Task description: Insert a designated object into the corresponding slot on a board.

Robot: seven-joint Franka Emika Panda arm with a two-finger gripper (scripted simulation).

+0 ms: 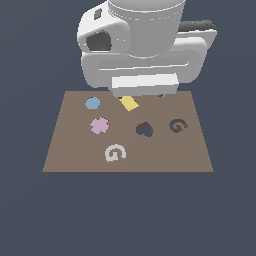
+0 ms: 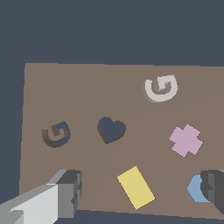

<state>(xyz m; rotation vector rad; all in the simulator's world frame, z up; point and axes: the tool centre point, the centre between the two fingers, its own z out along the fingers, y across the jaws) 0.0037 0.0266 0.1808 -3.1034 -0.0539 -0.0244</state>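
Hovering above board's [image 1: 60, 150] far edge, fingers [image 2: 142, 188] spread wide, gripping nothing. White G piece [image 1: 115, 153] lies flat on board, near edge, ungrasped. G slot [image 1: 177, 125] beyond it, beside heart cut-out [image 1: 144, 129], unfilled. Pick and insertion both remain.

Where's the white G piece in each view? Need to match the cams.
Exterior view: white G piece lies on the board near its front edge, below the pink flower.
Wrist view: white G piece lies beyond the pink flower, far from the open gripper.
Shared landmark: the heart cut-out, between the piece and the G slot.
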